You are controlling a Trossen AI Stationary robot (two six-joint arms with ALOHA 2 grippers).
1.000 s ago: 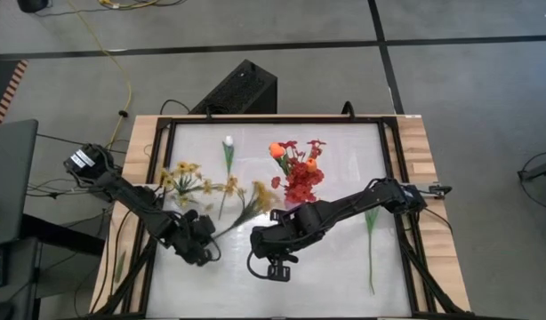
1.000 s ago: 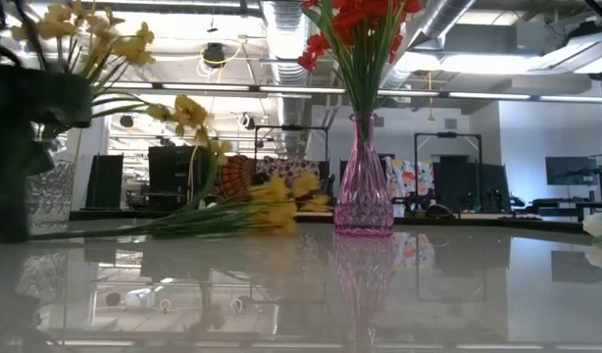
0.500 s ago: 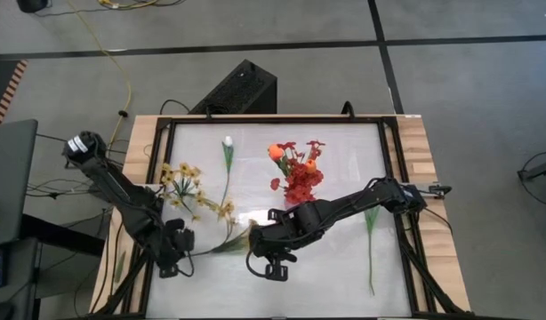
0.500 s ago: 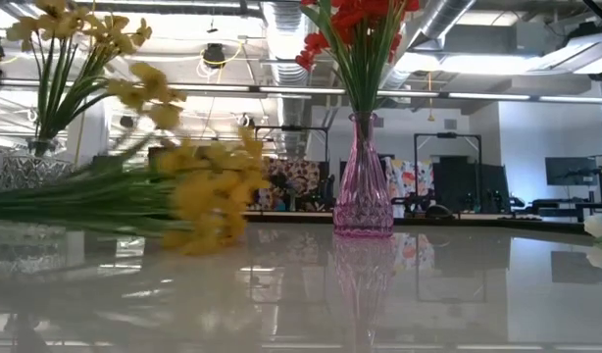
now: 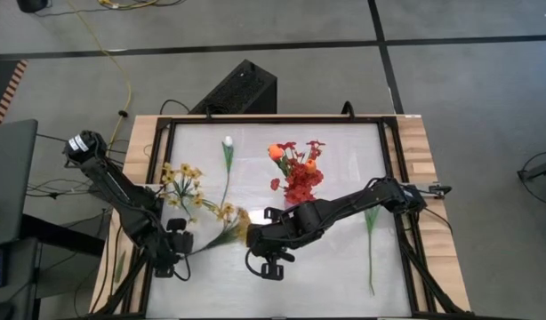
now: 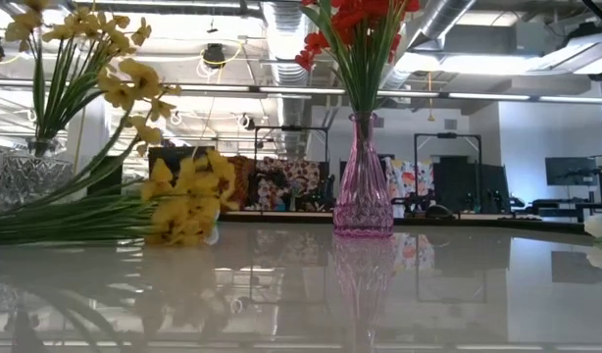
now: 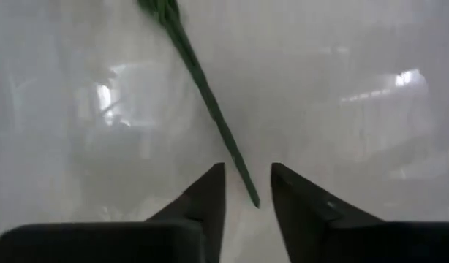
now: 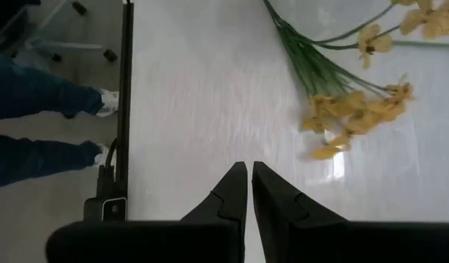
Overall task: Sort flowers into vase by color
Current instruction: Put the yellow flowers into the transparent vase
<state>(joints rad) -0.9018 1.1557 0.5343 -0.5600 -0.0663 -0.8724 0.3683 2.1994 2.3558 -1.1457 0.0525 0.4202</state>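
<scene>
A loose yellow flower spray (image 5: 227, 224) lies flat on the white table, blossoms (image 6: 188, 201) toward the middle and stem toward the near left corner. My left gripper (image 7: 246, 193) stands open there, pointing steeply down, with the stem's end (image 7: 243, 175) between its fingertips; I see no touch. My right gripper (image 5: 271, 267) hovers shut over the table's near middle with nothing in it, the spray's blossoms (image 8: 356, 113) ahead of it. A clear vase (image 6: 31, 172) holds yellow flowers (image 5: 180, 178). A pink vase (image 6: 363, 186) holds red sprays (image 5: 300, 182) and an orange tulip (image 5: 276, 151).
A white tulip (image 5: 227, 156) lies at the far middle, between the vases. A green stem (image 5: 371, 240) with leaves lies near the right edge. A black frame (image 5: 162, 151) runs round the table. A person's legs (image 8: 42, 109) stand beside the table. Bare tabletop shows along the near edge.
My left gripper has gone toward the table's left edge and rolled at the wrist. The yellow spray has slid with it, stem first, toward the near left; in the low view its blossoms have shifted left and now lie still.
</scene>
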